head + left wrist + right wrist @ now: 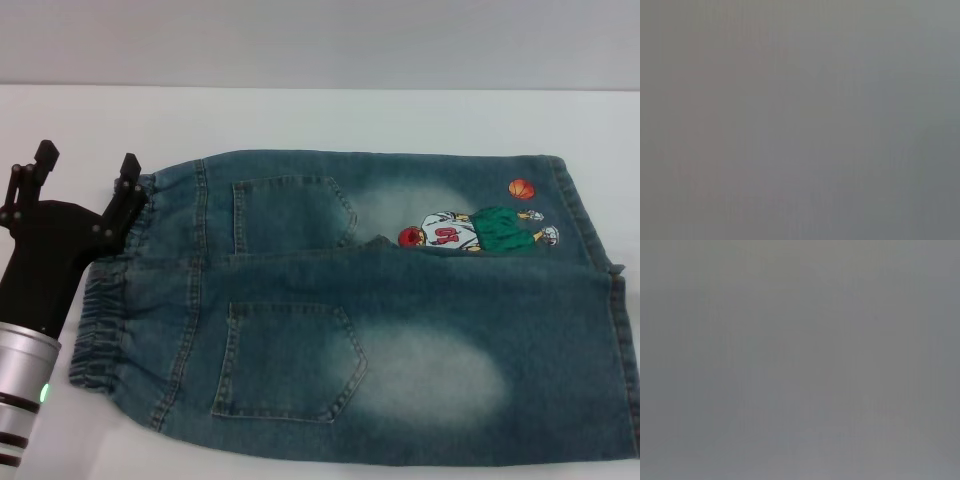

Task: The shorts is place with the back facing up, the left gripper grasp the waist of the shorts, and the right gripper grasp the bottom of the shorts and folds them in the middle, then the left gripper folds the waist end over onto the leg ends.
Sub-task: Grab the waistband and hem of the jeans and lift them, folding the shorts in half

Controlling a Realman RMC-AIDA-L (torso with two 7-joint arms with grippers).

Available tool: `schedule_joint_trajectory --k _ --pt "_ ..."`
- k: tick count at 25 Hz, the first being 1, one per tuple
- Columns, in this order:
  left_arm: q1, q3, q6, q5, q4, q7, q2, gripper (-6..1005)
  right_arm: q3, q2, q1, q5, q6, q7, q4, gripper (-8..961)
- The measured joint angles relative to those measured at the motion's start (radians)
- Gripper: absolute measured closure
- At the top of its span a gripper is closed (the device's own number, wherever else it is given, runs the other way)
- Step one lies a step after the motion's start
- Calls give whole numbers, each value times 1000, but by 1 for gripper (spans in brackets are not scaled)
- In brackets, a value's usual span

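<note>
Shorts look not yet folded lengthwise on the white table, near leg lying only partly over the far one, so more than the waist-over-hems fold seems left. Left claw hangs spread at the far corner of the waist, not pinching anything. Bare table runs along the far edge; no right claw in sight.

no readable text, cartoon print illegible
</note>
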Motion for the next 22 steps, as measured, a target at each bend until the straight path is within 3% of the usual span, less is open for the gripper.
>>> schedule_joint_trajectory --k 15,22 --pt "0 2 -34 6 -28 1 6 140 -45 -3 -2 -13 2 10 9 237" --pt "42 -33 -223 7 -212 91 27 140 -63 -12 -22 -43 -56 131 83 236"
